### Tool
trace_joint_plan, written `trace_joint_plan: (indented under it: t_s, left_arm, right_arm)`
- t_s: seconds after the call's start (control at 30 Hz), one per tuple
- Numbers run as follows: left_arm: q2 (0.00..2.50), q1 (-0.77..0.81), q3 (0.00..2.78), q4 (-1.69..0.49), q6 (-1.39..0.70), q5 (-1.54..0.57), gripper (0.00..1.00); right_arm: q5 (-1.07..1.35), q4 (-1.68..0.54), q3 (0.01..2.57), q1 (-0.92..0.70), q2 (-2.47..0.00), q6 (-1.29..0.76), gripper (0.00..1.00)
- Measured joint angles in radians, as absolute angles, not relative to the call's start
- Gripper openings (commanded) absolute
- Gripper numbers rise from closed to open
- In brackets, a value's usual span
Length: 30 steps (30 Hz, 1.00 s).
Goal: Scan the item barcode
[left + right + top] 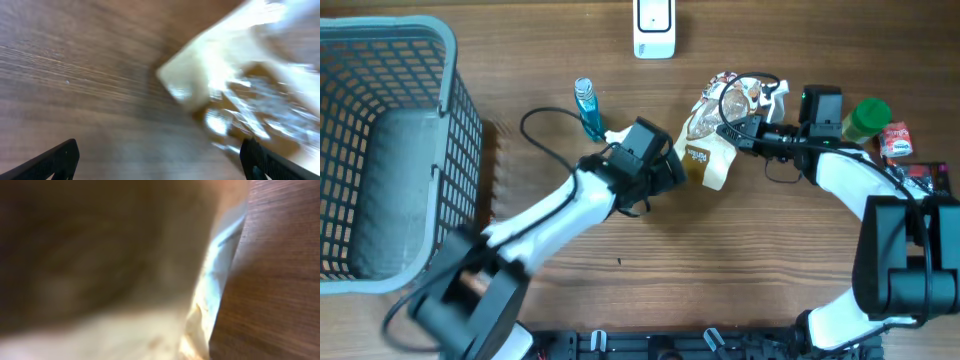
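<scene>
Right gripper (732, 128) is clamped on the bag (705, 158) mid-surface (740, 260), at 5 o'clock of the scanner (653, 28). Left gripper (160, 145) is apart at the bag's 7 o'clock. Step looks like presenting the barcode. Next: carry the bag toward 11 o'clock, code facing the scanner.

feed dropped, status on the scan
Left gripper open beside bag. Right gripper shut on bag. Scanner not reached, path looks clear.

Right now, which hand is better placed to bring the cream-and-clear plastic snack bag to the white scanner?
Right. The right hand is shut on the cream-and-clear plastic snack bag; the left hand stands open beside it, gripping nothing. The white scanner sits beyond the bag.
</scene>
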State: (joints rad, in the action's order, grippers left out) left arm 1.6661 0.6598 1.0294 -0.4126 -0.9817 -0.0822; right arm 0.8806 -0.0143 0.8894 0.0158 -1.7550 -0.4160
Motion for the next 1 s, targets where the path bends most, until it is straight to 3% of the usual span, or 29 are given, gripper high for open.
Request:
trace_joint_plan:
  t_s: [0.47, 0.67, 1.0]
  left_arm:
    - [1.273, 0.665, 1.029, -0.459, -0.977, 0.109, 1.0]
    - [1.173, 0.665, 1.029, -0.476, -0.944, 0.225, 1.0]
    - [1.076, 0.665, 1.029, -0.505, -0.894, 0.494, 1.0]
  right_arm:
    - [0.625, -0.408, 1.155, -0.045, -1.532, -0.29, 0.05]
    - [0.332, -0.348, 1.257, -0.176, -1.532, -0.24, 0.05]
    - [-0.149, -0.013, 1.387, -0.32, -1.691, 0.004, 0.05]
